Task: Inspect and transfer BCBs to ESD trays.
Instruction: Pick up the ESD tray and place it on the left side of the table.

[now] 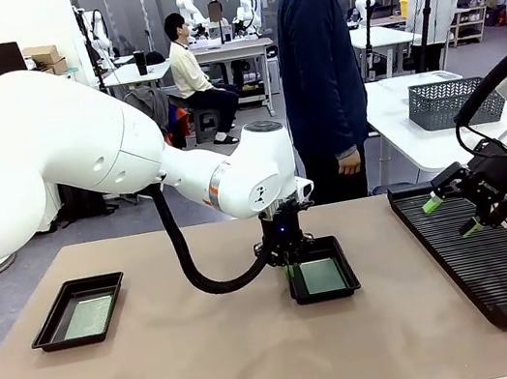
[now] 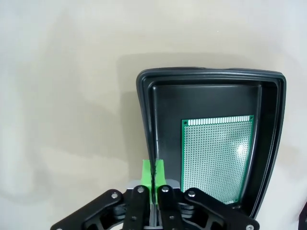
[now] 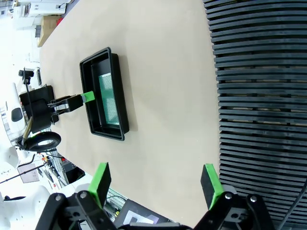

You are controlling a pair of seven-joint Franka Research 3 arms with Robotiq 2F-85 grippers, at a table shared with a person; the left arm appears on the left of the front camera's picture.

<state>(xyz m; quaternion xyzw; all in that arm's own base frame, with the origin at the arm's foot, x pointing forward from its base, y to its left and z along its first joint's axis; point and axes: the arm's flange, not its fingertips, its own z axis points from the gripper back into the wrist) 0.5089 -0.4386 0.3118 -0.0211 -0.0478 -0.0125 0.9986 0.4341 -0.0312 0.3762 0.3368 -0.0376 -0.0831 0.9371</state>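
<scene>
**Left gripper pinching the middle tray's rim**

The left gripper (image 2: pixel 153 173) is clamped on the wall of the middle ESD tray (image 1: pixel 349 283), which holds one BCB (image 2: pixel 217 158). The right gripper (image 1: pixel 453 215) hangs spread wide, holding nothing, over the slotted rack (image 1: pixel 503 268). The left wrist view shows the board's perforated grid; the front view shows another tray (image 1: pixel 47 329) at the left, also holding a board (image 1: pixel 89 317).

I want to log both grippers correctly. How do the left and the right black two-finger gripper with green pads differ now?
The left gripper is shut, pads pressed on the rim of the shallow black plastic tray mid-table; the right gripper stands wide open, holding nothing. The left one is low at the table; the right one hangs above the long black ribbed rack. Both share the same black build and green pads.
</scene>
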